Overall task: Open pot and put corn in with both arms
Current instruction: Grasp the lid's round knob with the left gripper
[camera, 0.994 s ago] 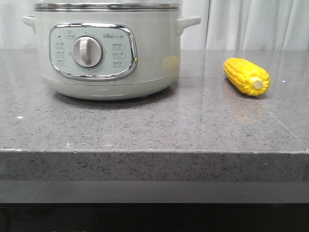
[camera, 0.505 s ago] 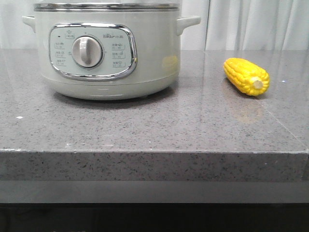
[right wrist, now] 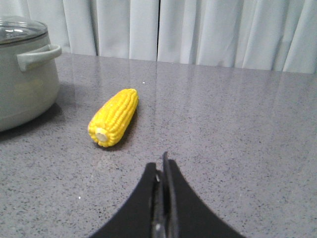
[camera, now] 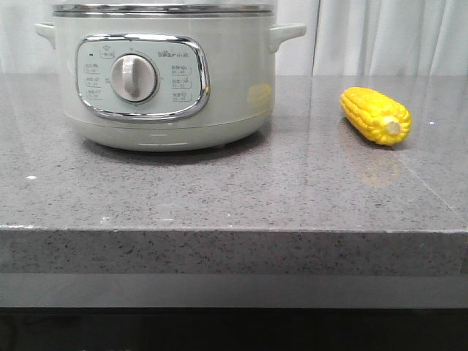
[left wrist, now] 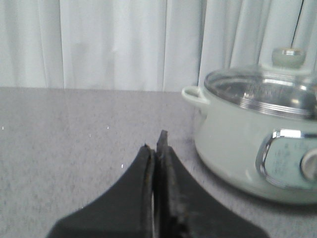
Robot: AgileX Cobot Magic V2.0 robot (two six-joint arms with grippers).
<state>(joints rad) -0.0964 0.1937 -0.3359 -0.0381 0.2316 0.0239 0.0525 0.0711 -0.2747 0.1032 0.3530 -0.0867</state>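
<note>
The pale-green pot stands at the back left of the counter, its white dial facing me and its top cut off by the frame. In the left wrist view the pot carries a glass lid with a pale knob. The yellow corn lies on the counter to the pot's right, pale stub end toward me. My left gripper is shut and empty, short of the pot. My right gripper is shut and empty, with the corn ahead of it. Neither gripper shows in the front view.
The grey speckled counter ends in a front edge close to the camera. White curtains hang behind it. One of the pot's side handles sticks out toward the corn.
The front view has shifted a few pixels, so pot and corn sit slightly further right. Neither object has moved on the counter.
</note>
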